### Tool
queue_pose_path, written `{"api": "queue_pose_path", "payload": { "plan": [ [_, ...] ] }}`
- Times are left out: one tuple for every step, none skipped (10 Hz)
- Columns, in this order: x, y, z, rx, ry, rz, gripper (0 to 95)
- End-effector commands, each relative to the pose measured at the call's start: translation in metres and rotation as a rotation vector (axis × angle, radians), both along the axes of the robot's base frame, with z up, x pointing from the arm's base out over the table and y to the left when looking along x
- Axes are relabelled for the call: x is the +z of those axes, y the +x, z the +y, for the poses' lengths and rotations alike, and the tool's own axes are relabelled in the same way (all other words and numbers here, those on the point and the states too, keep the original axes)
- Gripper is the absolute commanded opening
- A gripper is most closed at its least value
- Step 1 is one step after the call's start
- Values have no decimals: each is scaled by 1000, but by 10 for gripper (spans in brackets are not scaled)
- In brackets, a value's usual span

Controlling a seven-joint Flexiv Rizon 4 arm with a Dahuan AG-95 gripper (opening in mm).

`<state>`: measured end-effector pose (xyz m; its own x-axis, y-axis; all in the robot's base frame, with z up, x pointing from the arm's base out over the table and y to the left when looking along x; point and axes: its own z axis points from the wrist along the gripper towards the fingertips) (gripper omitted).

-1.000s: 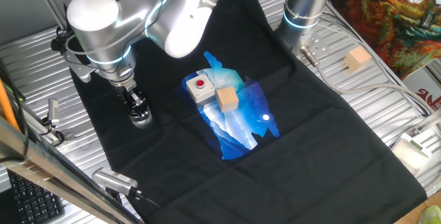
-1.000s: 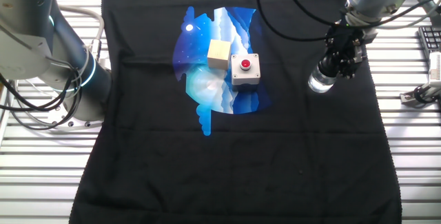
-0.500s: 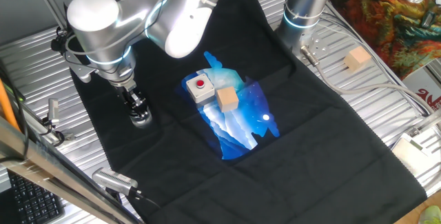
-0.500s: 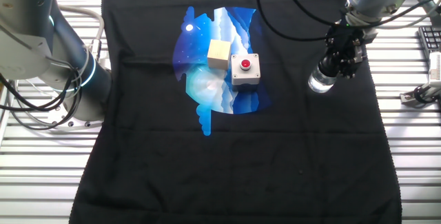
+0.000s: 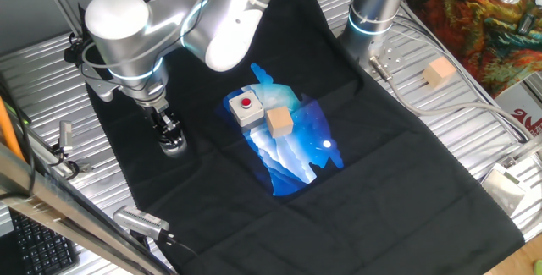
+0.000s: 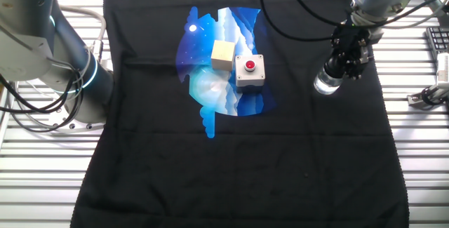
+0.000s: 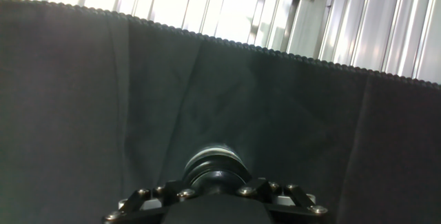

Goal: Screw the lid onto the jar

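Gripper downward, closed (arm bent over)

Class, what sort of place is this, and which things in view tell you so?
Most likely a robotics lab bench: a slatted aluminium table under a black cloth, robot arms mounted at it, and test props such as a red-button box and a wooden cube.

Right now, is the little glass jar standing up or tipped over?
Neither. The jar is held in the gripper, above the black cloth.
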<state>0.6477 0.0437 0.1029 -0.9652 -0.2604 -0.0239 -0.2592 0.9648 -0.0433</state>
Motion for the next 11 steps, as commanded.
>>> {"api": "queue_pose_path", "payload": {
  "plan": [
    [0, 0, 0, 1, -3, -2, 0],
    [0, 0, 0, 2, -3, -3, 0],
    [0, 0, 0, 1, -4, -2, 0],
    [-1, 1, 0, 0, -4, -2, 0],
    [-2, 1, 1, 1, -5, -1, 0],
    [-2, 1, 1, 2, -6, 5, 0],
    [-2, 2, 1, 2, -5, 8, 0],
    [-2, 2, 1, 0, -6, 9, 0],
    [-2, 2, 2, 0, -11, 11, 0],
    [-2, 2, 2, -2, -11, 14, 0],
    [-2, 3, 2, -3, -19, 15, 0]
  ]
}}
